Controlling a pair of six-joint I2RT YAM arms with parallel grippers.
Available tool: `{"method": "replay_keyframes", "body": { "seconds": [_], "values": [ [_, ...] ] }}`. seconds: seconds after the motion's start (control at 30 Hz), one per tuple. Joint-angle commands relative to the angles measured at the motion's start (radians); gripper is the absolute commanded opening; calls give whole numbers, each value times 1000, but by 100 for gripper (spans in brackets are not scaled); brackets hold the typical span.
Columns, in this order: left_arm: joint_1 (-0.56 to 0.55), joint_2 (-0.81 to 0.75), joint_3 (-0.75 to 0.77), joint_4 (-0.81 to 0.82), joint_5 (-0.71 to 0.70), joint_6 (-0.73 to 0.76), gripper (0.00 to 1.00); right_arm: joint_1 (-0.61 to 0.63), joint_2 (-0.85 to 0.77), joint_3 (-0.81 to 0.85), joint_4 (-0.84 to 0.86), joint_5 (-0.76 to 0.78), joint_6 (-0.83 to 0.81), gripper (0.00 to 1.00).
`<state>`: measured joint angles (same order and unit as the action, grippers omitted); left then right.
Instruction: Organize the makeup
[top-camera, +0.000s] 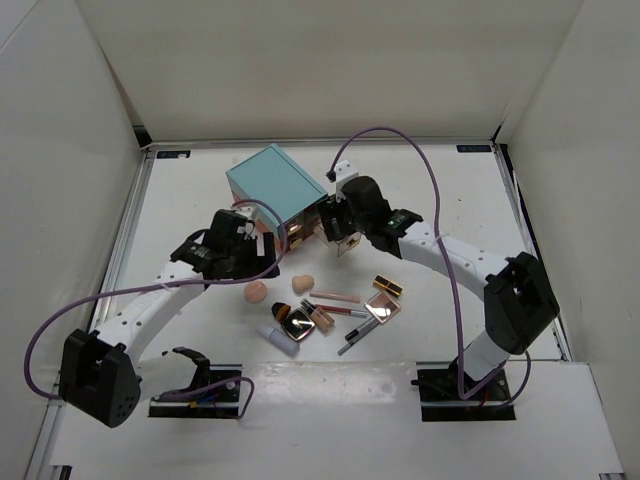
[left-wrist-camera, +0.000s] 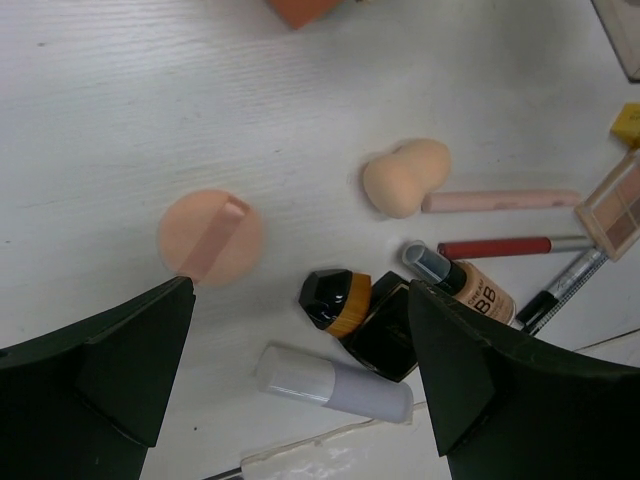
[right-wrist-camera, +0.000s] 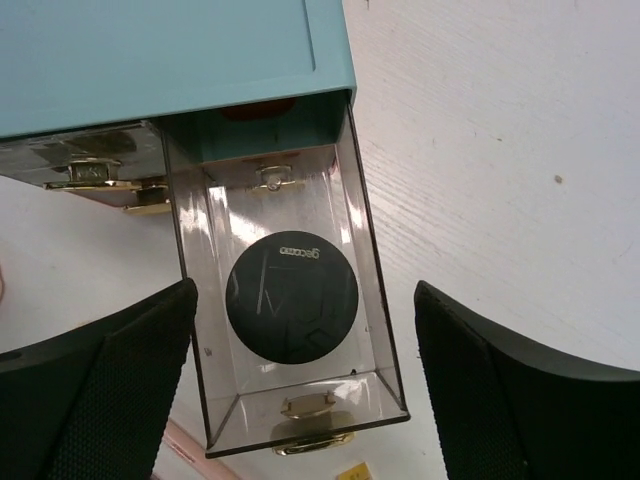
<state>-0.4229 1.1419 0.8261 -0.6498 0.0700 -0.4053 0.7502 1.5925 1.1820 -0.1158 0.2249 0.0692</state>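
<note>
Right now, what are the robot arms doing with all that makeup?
They are tidying it away. The right gripper hangs open over a pulled-out clear drawer of the teal box, where a black compact lies. The left gripper, open and empty, hovers over the loose makeup on the table, near the peach puff.

Black compact (right-wrist-camera: 291, 300) flat in clear drawer (right-wrist-camera: 372, 290), peach puff (left-wrist-camera: 210, 237), beige sponge (left-wrist-camera: 405, 177), possibly lipsticks (left-wrist-camera: 495, 247) nearby

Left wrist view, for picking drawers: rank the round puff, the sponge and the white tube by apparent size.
1. round puff and white tube: too close to rank; tube longer, puff broader.
2. sponge: smallest.
</note>
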Motion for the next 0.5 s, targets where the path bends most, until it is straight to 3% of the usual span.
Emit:
{"method": "replay_keyframes", "body": {
  "seconds": [0.0,0.07,0.2,0.47],
  "values": [
    [-66,24,56,12,-27,20,98,-2,-40,53,-1,11,-20,91],
    [-127,54,73,3,-58,7,98,-2,-71,54,-7,8,-23,99],
    [-214,91,85,-59,-140,-12,98,0,-132,42,-38,8,-8,99],
    [-365,67,39,-113,-96,-69,97,-8,-341,-137,-77,39,27,99]
  ]
}}
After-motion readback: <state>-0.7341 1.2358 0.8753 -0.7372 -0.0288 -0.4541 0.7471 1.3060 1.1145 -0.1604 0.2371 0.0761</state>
